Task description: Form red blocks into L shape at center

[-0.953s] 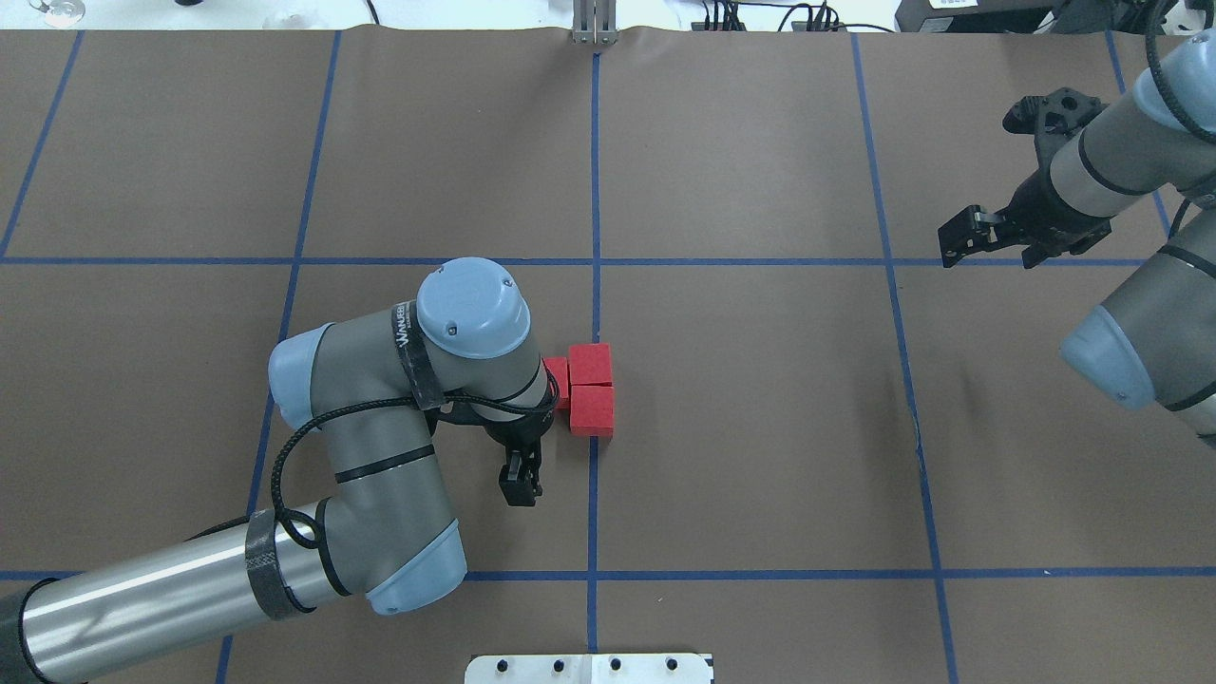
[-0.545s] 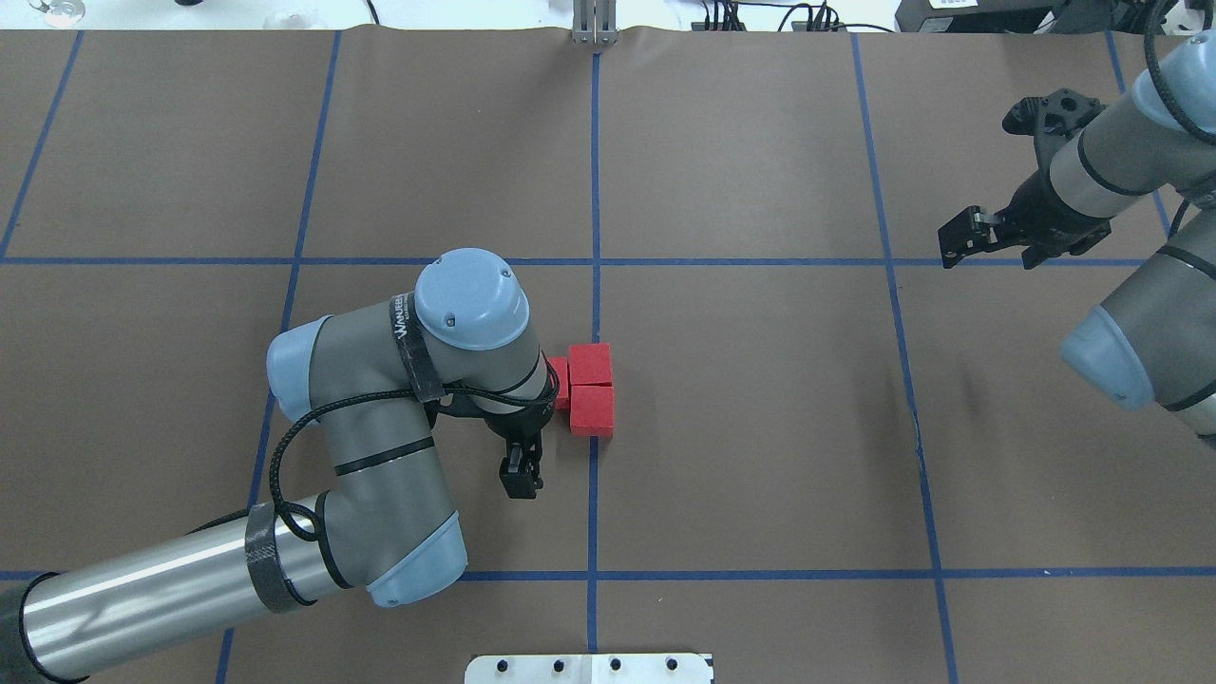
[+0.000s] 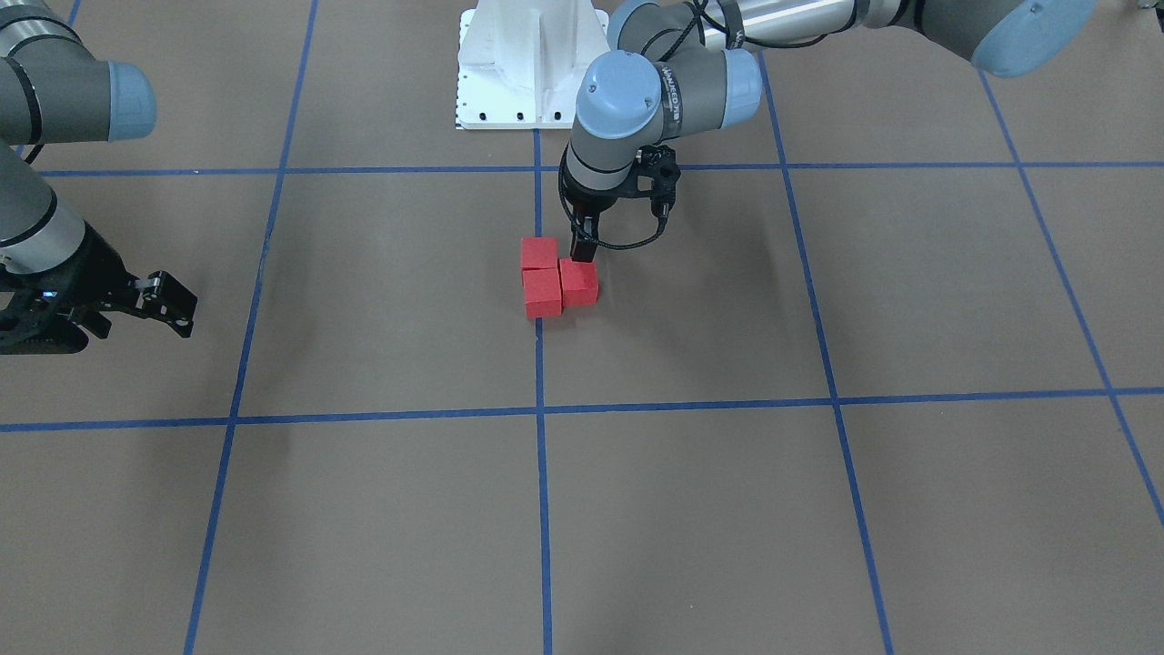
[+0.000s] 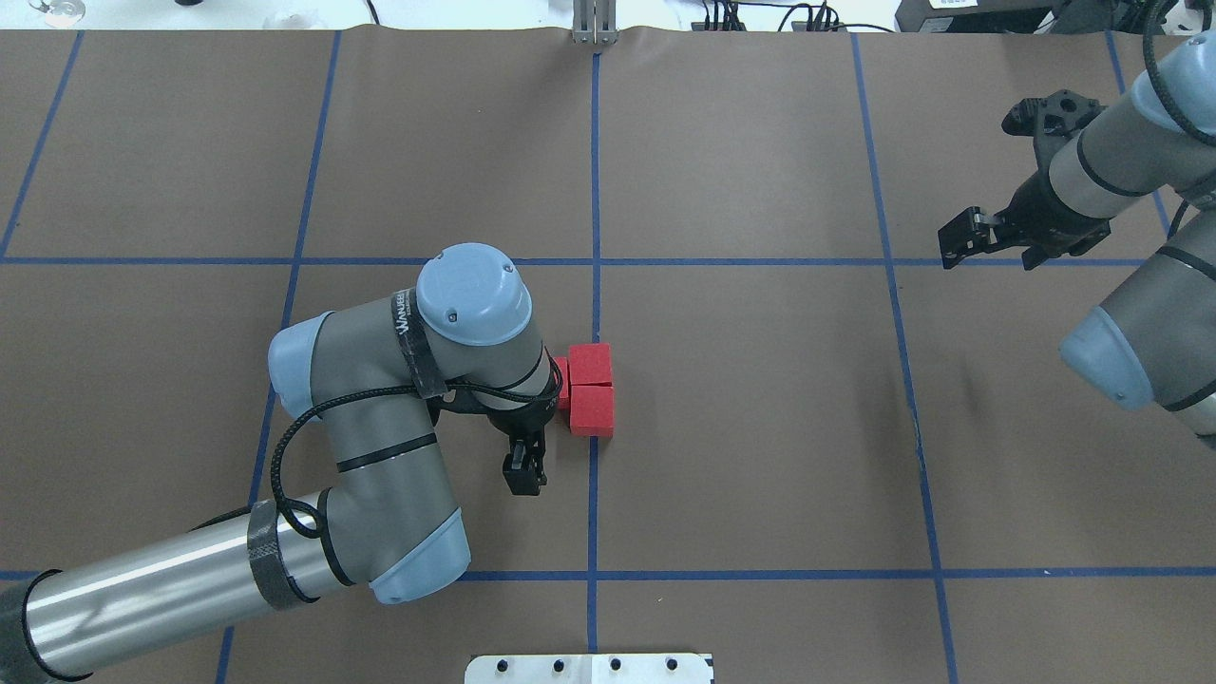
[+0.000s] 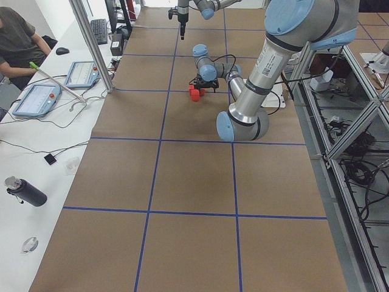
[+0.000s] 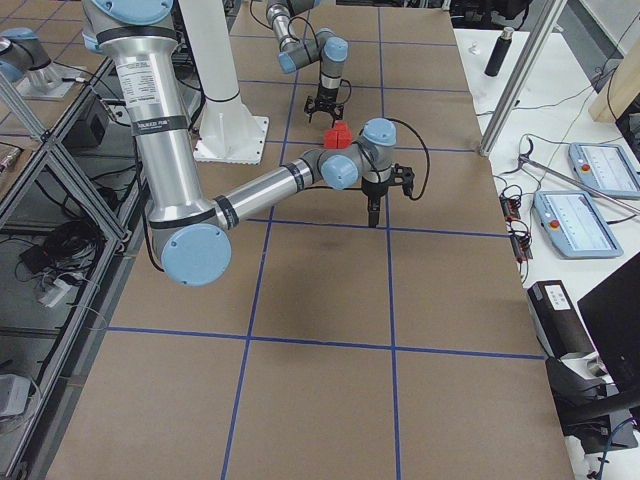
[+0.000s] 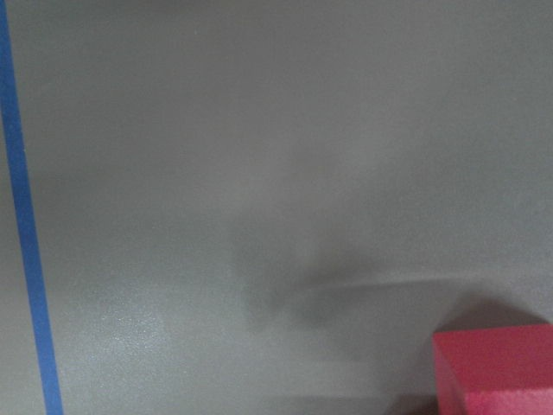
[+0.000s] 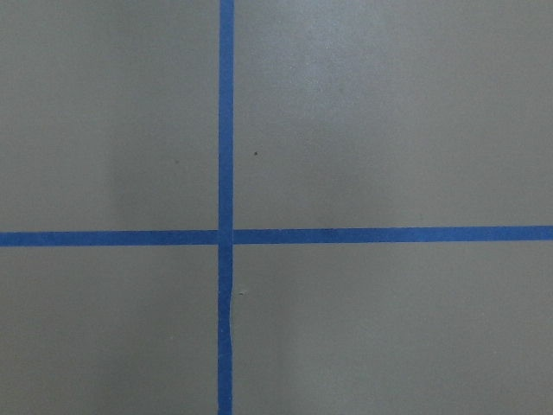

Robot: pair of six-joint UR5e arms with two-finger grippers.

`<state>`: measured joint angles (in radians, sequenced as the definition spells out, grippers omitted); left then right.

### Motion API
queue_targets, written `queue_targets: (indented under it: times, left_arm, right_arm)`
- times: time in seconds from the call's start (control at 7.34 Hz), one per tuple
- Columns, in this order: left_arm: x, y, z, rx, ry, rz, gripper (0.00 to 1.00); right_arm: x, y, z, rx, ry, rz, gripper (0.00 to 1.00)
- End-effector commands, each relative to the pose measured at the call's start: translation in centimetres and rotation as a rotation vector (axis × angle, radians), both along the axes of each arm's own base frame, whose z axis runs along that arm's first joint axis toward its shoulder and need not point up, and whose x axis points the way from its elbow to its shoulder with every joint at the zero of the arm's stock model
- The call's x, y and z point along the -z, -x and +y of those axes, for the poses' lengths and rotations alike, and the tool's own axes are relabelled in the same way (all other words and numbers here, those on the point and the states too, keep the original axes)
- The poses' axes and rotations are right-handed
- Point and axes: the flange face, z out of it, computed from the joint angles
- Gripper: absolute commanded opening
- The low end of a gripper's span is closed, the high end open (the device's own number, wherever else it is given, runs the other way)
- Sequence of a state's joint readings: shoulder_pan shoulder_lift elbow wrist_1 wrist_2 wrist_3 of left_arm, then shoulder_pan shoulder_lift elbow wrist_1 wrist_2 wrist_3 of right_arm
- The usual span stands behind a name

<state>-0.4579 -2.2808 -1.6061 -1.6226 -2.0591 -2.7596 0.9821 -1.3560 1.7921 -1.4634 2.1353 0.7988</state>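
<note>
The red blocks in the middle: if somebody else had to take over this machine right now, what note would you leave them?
Left pincer: low, just on the robot's side of the third block, holding no block; open.
Right pincer: far off to the side, holding no block; open.
Red blocks: all three down at the center, two in a row on the blue tape line, the third snug beside the one farther from the robot, slightly staggered.
Done: the L looks formed.
Left: probably just lift the left pincer clear without nudging it.
</note>
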Motion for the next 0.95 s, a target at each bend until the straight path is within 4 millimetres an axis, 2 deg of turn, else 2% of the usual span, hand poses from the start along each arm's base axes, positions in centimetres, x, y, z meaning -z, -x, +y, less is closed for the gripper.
queue_targets:
  times: [0.0,0.82]
  left_arm:
    - [0.1,0.0,-0.1,0.001,-0.001,0.000,1.00]
    - [0.7,-0.1,-1.4,0.017,0.002,-0.003,1.00]
  right_arm:
    - [-0.2,0.1,0.0,0.003,0.003,0.003,1.00]
    - [-0.2,0.1,0.0,0.003,0.003,0.003,1.00]
